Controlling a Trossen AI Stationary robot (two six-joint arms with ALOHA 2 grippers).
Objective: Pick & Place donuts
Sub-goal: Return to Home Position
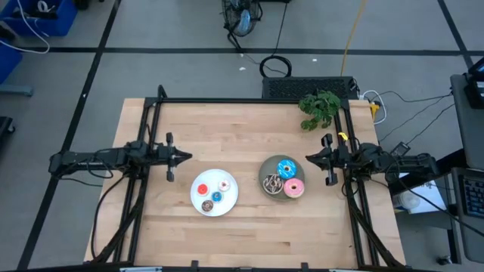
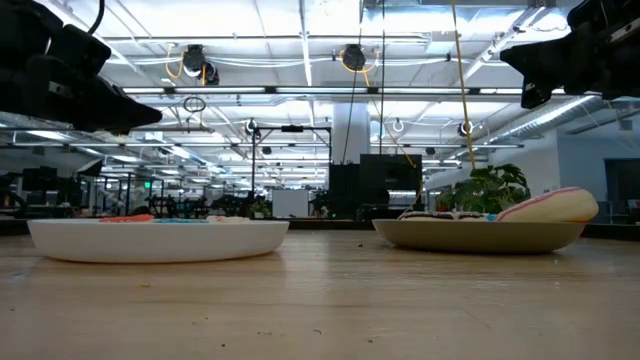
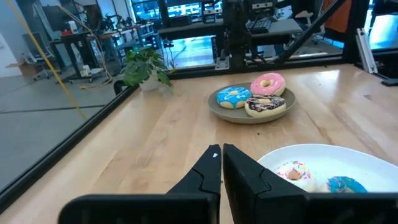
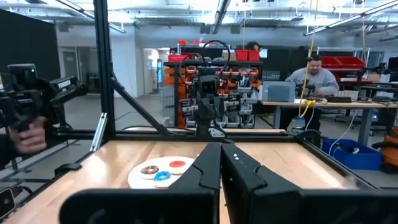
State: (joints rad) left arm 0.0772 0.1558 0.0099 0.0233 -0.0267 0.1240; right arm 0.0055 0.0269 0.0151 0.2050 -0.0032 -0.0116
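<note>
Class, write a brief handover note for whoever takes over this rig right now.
Left end effector: shut, empty, raised left of the white plate.
Right end effector: shut, empty, raised right of the grey-green plate.
White plate: tiny red donut, tiny white donut, tiny blue donut, tiny brown donut.
Grey-green plate: blue sprinkled donut, pink donut, brown drizzled donut.
Done: all seven plated. Left: no donut to move.

With its fingers pressed together, the left gripper (image 3: 221,152) hangs by a white plate (image 3: 323,149) of tiny donuts (image 3: 293,173), and three big donuts (image 3: 268,83) sit on a grey-green plate (image 3: 249,117).
</note>
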